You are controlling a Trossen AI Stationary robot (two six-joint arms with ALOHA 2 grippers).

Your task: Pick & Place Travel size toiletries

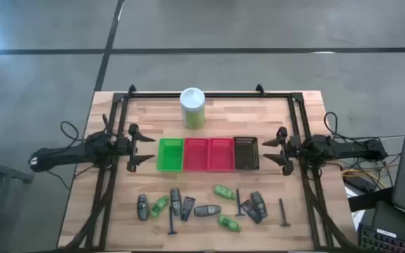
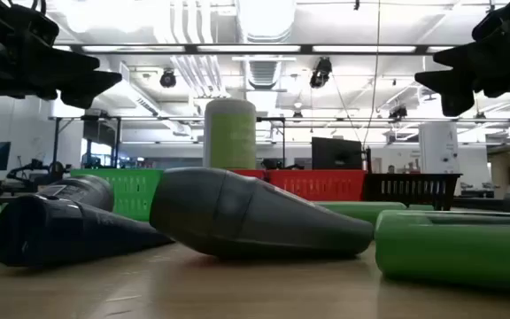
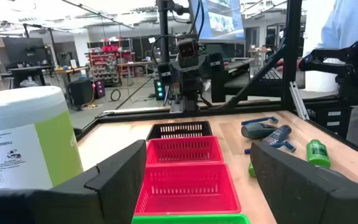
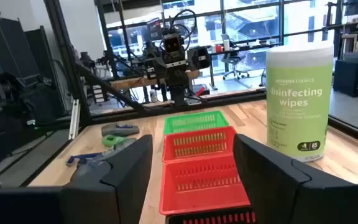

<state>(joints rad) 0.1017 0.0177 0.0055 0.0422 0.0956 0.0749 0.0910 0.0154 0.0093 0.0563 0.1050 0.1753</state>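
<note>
Both grippers hover at the ends of the row of small mesh baskets (image 1: 208,154), jaws spread and holding nothing: the left gripper (image 1: 140,147) just off the green basket, the right gripper (image 1: 273,148) just off the black one. The travel size toiletries (image 1: 209,208), dark grey oval bottles, bright green small bottles and thin dark-blue sticks, lie scattered on the wooden desk (image 1: 308,119), on the far side of the baskets from the white-and-green wipes canister (image 1: 193,107). The nearest piece to the left jaws looks like the dark grey oval bottle (image 1: 143,206), with its long axis crossing the line of baskets. The right jaws are nearest another dark grey oval bottle.
</note>
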